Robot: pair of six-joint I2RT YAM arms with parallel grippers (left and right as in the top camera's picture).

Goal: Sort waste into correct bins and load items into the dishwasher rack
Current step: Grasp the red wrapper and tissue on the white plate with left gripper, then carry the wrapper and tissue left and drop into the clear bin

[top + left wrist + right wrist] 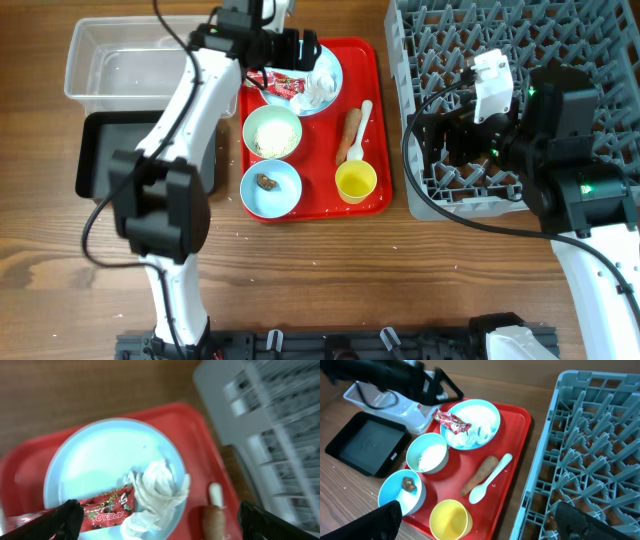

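The pale blue plate (100, 455) on the red tray (375, 70) holds the red-and-white wrapper (107, 507) and the crumpled tissue (157, 490). My left gripper (162, 527) is open just above them, empty; it also shows in the overhead view (300, 50). One bowl holds rice (272, 132), another a brown lump (266, 181). The carrot (349, 135), white spoon (362, 122) and yellow cup (355, 181) lie on the tray. My right gripper (485, 527) is open and empty over the near left corner of the grey rack (560, 40).
The clear tub (110, 60) stands at the back left, with the black tub (100, 160) in front of it. My left arm crosses over both tubs. A few rice grains lie on the wooden table (330, 270) by the tray.
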